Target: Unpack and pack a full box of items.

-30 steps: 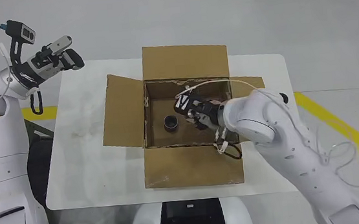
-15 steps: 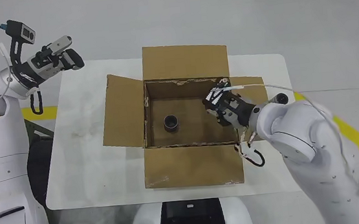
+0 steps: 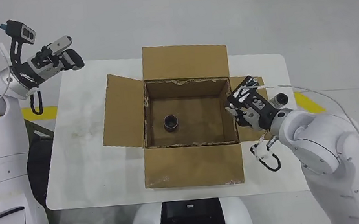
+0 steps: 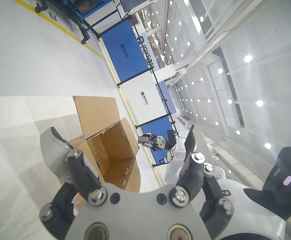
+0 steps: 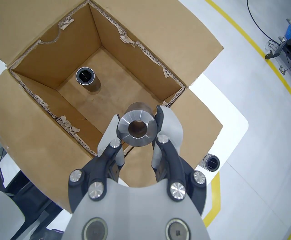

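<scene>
Top view, left to right: left gripper [image 3: 73,52] hangs open, empty, over the table's [image 3: 86,160] far-left corner. One linear bearing [image 3: 171,122] stands in the cardboard box [image 3: 184,59]. Right gripper [image 3: 242,98], above the box's right rim, pinches a smooth steel bushing [image 5: 137,129]. It might slip, or bump the second bearing [image 3: 282,98] just right on the table.

Bright and pretty even all round, light comes from rows of round ceiling lamps [image 4: 248,58] that blow out white in the left wrist view. Shadows are soft: the box [image 3: 184,63] goes darker down inside, with faint grey shade on the table [image 3: 86,153]. The metal sleeve [image 5: 137,129] has streaky glints on its end face. Both wrist views bend straight lines near the edges
</scene>
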`<action>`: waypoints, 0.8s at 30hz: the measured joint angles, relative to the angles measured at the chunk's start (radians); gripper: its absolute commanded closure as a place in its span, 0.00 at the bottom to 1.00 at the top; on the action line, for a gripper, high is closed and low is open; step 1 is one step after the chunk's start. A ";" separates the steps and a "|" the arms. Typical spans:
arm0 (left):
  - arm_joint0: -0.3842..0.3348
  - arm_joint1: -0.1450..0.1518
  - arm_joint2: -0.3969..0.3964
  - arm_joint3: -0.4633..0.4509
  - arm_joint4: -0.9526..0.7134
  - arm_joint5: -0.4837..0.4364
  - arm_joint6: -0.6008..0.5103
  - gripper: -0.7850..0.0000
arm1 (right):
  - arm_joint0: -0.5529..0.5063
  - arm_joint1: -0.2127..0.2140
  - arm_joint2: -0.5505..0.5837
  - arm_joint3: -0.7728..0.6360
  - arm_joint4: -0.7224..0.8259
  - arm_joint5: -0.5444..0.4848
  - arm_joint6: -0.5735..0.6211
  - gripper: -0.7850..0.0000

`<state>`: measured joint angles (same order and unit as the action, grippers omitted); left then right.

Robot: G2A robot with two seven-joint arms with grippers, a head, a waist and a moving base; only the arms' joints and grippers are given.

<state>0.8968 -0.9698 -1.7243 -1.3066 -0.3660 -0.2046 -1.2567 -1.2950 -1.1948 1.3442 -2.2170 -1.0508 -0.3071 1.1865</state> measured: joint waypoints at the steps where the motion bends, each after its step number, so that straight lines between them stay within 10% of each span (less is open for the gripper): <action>1: 0.000 0.000 0.000 0.000 0.000 0.000 0.000 0.00 | 0.000 0.000 0.000 0.000 0.000 0.000 0.000 1.00; 24: 0.000 0.000 0.000 0.000 0.000 0.000 0.000 0.00 | -0.036 0.021 0.121 -0.009 -0.043 -0.007 0.017 1.00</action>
<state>0.8968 -0.9698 -1.7243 -1.3066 -0.3660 -0.2046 -1.2567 -1.3306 -1.1736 1.4657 -2.2255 -1.0942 -0.3144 1.2033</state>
